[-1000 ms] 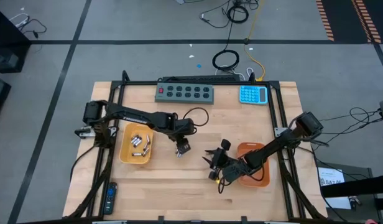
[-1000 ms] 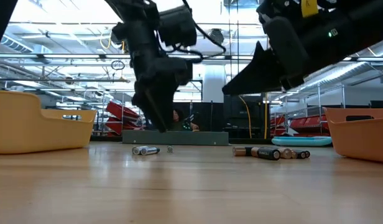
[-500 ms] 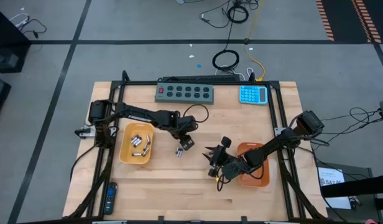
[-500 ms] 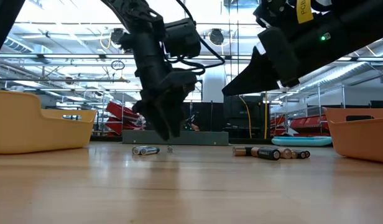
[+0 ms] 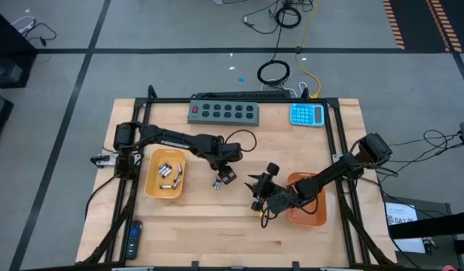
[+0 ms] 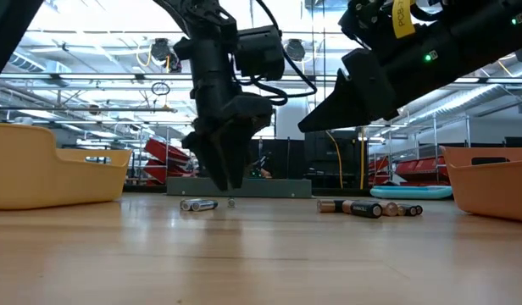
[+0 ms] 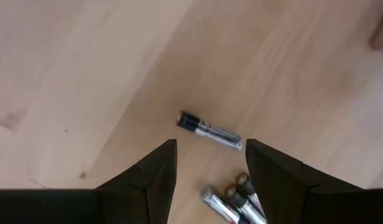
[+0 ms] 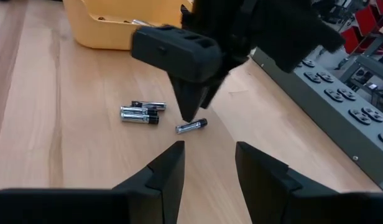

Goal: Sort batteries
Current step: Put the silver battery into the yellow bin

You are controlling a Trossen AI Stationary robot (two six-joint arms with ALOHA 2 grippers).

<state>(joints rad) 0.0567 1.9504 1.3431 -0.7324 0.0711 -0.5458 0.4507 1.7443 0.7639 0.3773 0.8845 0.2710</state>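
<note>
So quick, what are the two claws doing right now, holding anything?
Left gripper: open, empty, above loose batteries on the table.
Right gripper: open, empty, off the table.

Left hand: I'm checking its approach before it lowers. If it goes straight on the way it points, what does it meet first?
Probably the single battery lying on the table, which sits just ahead of the open left hand; the group of three batteries lies nearer, between its fingers. Depth is unclear.
</note>
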